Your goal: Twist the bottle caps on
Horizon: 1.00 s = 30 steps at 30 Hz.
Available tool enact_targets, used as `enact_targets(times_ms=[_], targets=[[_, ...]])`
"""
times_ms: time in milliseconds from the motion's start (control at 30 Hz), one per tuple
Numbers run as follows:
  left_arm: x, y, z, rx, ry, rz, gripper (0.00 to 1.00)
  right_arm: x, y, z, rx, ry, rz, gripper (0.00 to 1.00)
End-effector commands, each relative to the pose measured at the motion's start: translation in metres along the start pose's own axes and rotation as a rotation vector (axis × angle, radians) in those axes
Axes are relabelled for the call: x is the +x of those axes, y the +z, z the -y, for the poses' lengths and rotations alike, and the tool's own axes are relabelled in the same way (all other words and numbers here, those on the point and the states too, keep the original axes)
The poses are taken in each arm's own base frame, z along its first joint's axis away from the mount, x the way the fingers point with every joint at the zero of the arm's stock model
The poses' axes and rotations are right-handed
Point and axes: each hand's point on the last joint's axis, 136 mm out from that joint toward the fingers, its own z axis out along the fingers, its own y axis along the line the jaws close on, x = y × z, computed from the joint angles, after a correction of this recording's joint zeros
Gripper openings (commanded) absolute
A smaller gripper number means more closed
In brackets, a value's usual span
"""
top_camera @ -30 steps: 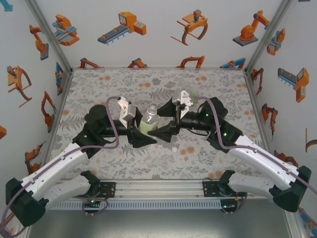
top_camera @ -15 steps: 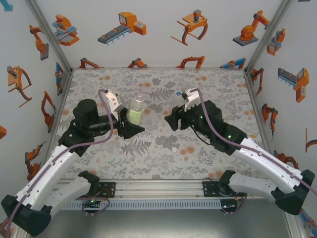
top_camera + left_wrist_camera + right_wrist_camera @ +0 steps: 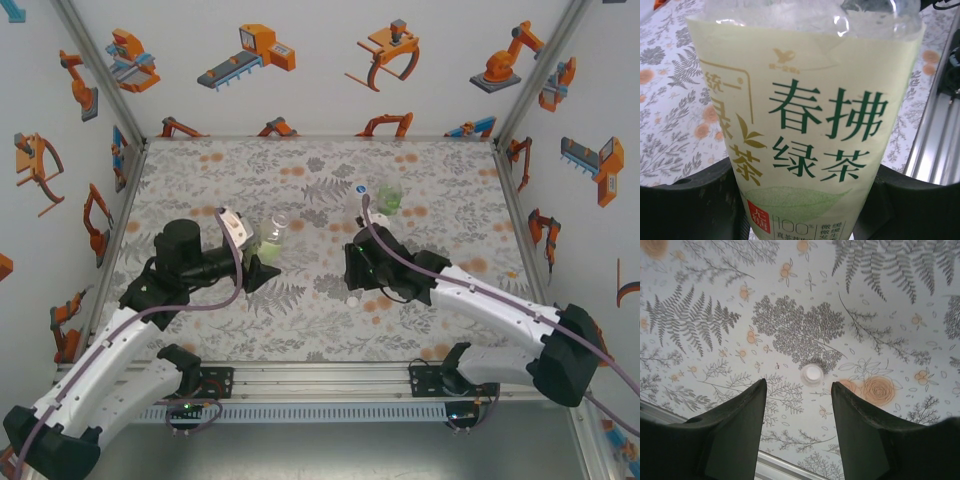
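Tea bottle [image 3: 805, 125]: clear, thin plastic, wrapped in a smooth, pale yellow-green label with dark green Chinese characters and a leaf drawing.
Left gripper [image 3: 800, 215]: clamped on the tea bottle's lower body, with a matte black finger on each side; it holds the bottle upright above the left middle of the table.
Cap [image 3: 812, 373]: a small, round, whitish disc lying flat on the cloth near the front middle of the table.
Right gripper [image 3: 799, 385]: two dark, wedge-shaped fingers [image 3: 735, 435] spread apart with nothing between them, pointing down just short of the cap.
Cloth [image 3: 790, 330]: pale, printed with grey ferns and orange roses.
Green-tinted bottle [image 3: 389, 197]: stands upright toward the back, a little right of the middle.
Change: the right arm has swung down from the middle to the cap, and the left gripper has drawn the tea bottle slightly nearer its base.
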Motion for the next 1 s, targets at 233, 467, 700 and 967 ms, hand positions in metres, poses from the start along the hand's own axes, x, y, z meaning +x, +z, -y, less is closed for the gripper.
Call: enact_targets(times_ms=[233,467,700,967], targets=[[-0.002,-0.011,-0.009,-0.08,0.052,-0.008,0.0,0.034,0.04,0.007,0.076,0.05,-0.168,0.47],[0.0,-0.008,-0.007,-0.058,0.048,-0.021,0.0,0.044,0.059,0.003,0.074,0.045,-0.223,0.44],[0.002,-0.006,-0.008,-0.057,0.047,-0.026,0.0,0.052,0.066,0.003,0.08,0.039,-0.254,0.43],[0.001,-0.003,-0.005,-0.028,0.04,-0.028,0.0,0.054,0.07,0.002,0.076,0.029,-0.264,0.43]])
